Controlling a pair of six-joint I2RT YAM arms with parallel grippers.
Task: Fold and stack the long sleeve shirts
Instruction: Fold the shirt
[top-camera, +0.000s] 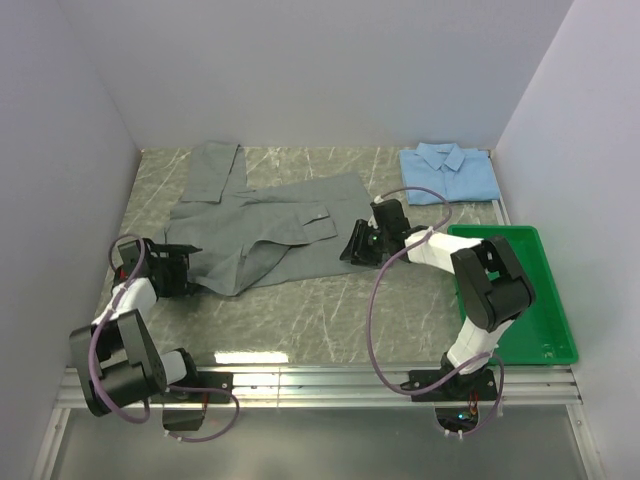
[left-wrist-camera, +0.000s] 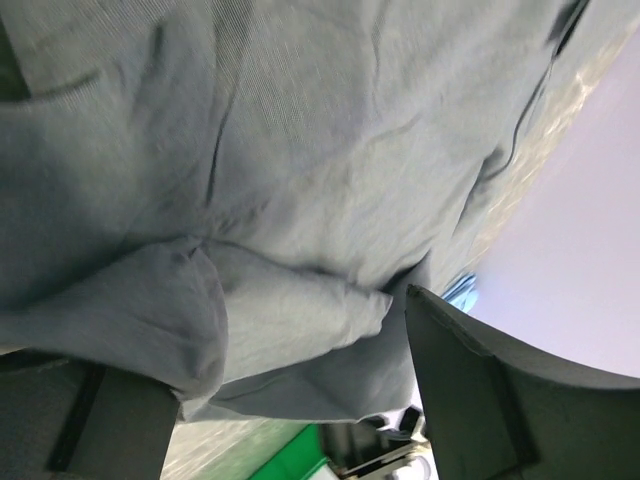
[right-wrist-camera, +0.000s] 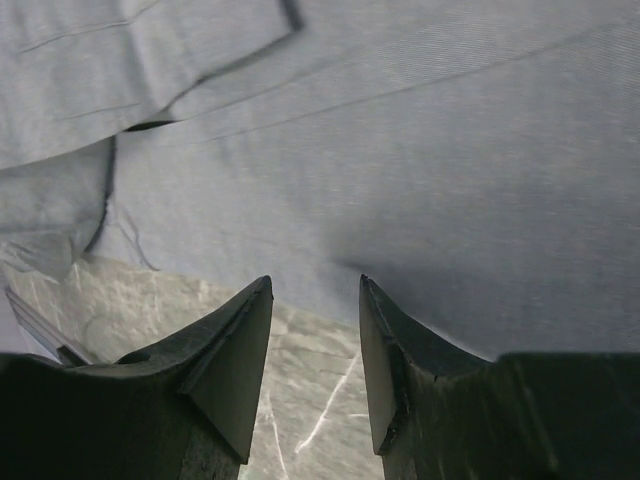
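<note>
The grey long sleeve shirt (top-camera: 260, 225) lies spread on the table's left half, with one sleeve running toward the back. The light blue shirt (top-camera: 450, 172) lies folded at the back right. My left gripper (top-camera: 190, 268) is at the grey shirt's near left edge. In the left wrist view its jaws stand wide apart, with a bunched fold of grey cloth (left-wrist-camera: 300, 310) between the fingers (left-wrist-camera: 500, 400). My right gripper (top-camera: 352, 247) is at the shirt's right edge. In the right wrist view it (right-wrist-camera: 315, 290) is open over bare table, fingertips at the grey cloth's (right-wrist-camera: 450, 150) hem.
A green plastic tray (top-camera: 520, 290) stands at the right, beside the right arm. White walls close in the left, back and right sides. The marbled tabletop (top-camera: 330, 310) shows between the shirt and the arm bases.
</note>
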